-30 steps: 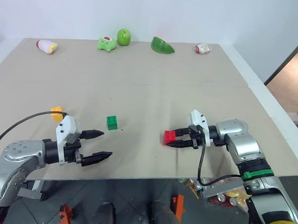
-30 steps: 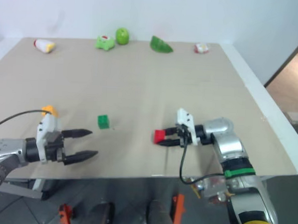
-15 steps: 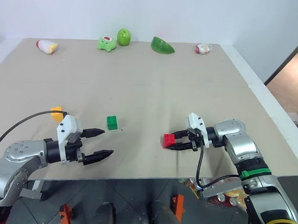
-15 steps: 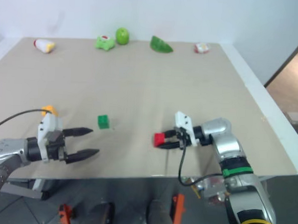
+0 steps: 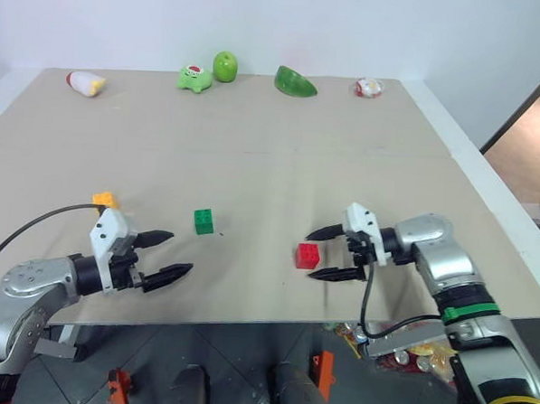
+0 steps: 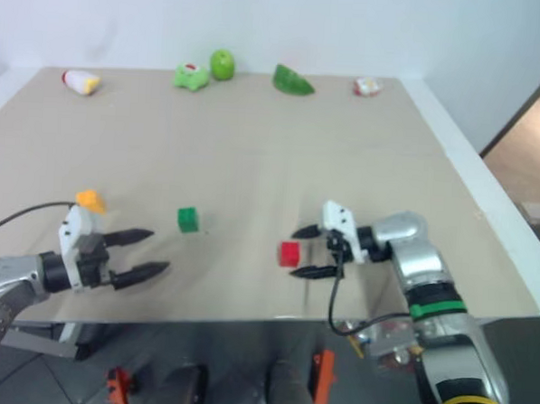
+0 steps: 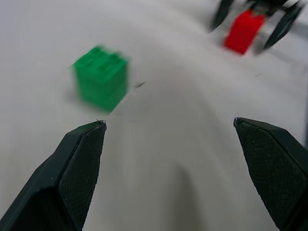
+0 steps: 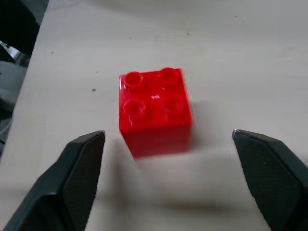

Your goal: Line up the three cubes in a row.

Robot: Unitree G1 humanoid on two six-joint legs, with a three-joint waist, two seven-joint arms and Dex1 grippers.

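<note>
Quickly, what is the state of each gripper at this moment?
Left gripper: open, holding nothing.
Right gripper: open, holding nothing; the red cube sits on the table between its fingers.

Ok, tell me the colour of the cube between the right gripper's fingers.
Red cube, studs up, clearest in the right wrist view.

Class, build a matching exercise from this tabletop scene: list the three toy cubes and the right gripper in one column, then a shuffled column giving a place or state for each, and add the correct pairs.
Column 1
1. red cube
2. green cube
3. yellow-orange cube
4. right gripper

Column 2
A. farthest to the robot's left on the table, beside the left arm
B. open, with one finger on each side of a cube, not touching it
C. resting on the table between open fingers
D. alone in the middle, ahead of the open left gripper

Pairs: 1-C, 2-D, 3-A, 4-B
</note>
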